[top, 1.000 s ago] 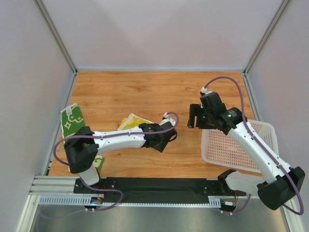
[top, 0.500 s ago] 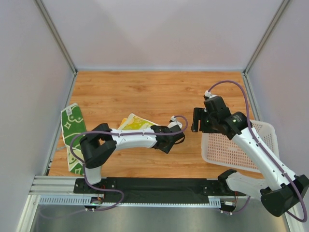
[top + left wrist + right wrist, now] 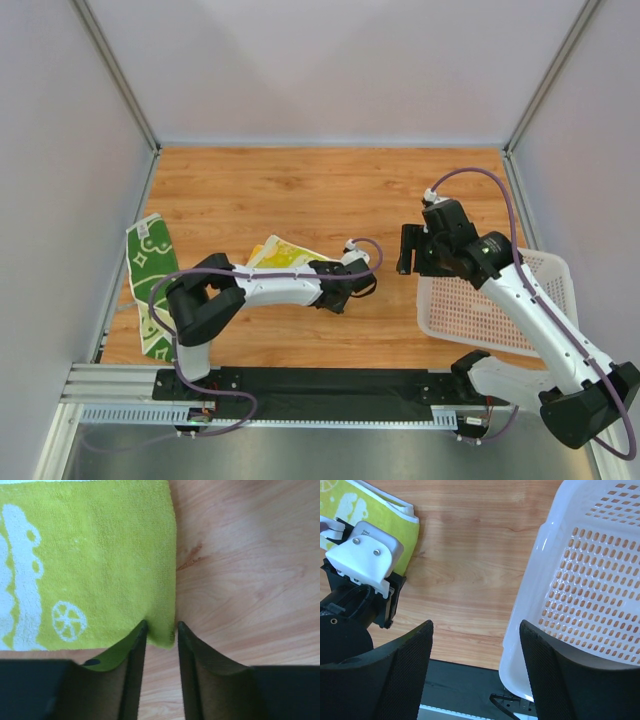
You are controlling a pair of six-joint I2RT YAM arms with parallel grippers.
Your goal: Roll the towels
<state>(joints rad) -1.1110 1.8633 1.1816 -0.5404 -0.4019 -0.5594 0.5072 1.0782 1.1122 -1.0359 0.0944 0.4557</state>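
Note:
The pale yellow towel (image 3: 280, 254) lies folded on the wooden table, left of centre. My left gripper (image 3: 340, 291) is low at its right corner. In the left wrist view the jaws (image 3: 162, 625) stand narrow but open, with the corner of the yellow-green towel (image 3: 90, 555) between the fingertips. The dark green towel (image 3: 147, 257) lies along the table's left edge, partly hidden by the left arm. My right gripper (image 3: 408, 250) hovers open with nothing in it, at the left rim of the basket; its wide fingers (image 3: 476, 627) frame bare wood.
A white perforated basket (image 3: 470, 312) sits at the right, its rim (image 3: 530, 595) just under my right fingers. The black base rail (image 3: 320, 385) runs along the near edge. Grey walls enclose the table on three sides.
My left gripper moved down to the yellow towel's corner and its jaws narrowed around it. The right arm shifted slightly right, then stayed still.

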